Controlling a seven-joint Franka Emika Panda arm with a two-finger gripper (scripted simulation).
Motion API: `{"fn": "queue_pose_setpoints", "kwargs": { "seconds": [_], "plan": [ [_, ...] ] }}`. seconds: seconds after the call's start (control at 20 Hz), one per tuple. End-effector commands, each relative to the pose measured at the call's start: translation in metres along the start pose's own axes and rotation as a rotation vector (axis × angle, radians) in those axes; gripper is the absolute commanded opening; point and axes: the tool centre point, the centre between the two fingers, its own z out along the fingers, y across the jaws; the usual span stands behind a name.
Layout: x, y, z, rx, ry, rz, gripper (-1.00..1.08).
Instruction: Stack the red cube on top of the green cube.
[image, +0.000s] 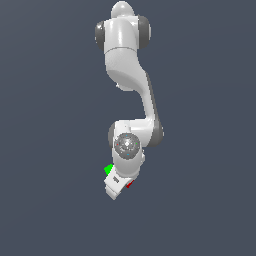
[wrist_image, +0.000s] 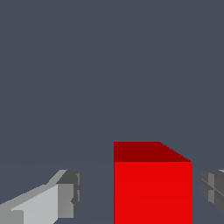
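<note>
In the wrist view the red cube (wrist_image: 152, 183) sits between the two fingers of my gripper (wrist_image: 141, 192). The gripper is open, with a wide gap to one finger (wrist_image: 70, 192) and a narrow gap to the other (wrist_image: 212, 189), so neither pad touches the cube. In the exterior view the white gripper (image: 121, 183) covers most of the red cube (image: 130, 185), leaving only a sliver visible. The green cube (image: 108, 169) lies just beside the hand, toward the exterior view's left, and is partly hidden by the wrist. It does not appear in the wrist view.
The arm (image: 127, 75) stretches down from its base at the top of the exterior view. The ground (image: 50, 150) is a plain dark grey surface with nothing else on it.
</note>
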Motion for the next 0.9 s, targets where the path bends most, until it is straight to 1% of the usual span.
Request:
{"fn": "queue_pose_setpoints", "kwargs": {
  "seconds": [0.0, 0.3, 0.35, 0.85],
  "plan": [
    [-0.0001, -0.0001, 0.0095, -0.001, 0.0, 0.0, 1.0],
    [0.0007, 0.0013, 0.0103, -0.001, 0.001, 0.001, 1.0],
    [0.0007, 0.0013, 0.0103, -0.001, 0.001, 0.001, -1.0],
    [0.0005, 0.001, 0.0107, 0.0, 0.0, 0.001, -1.0]
  ]
}}
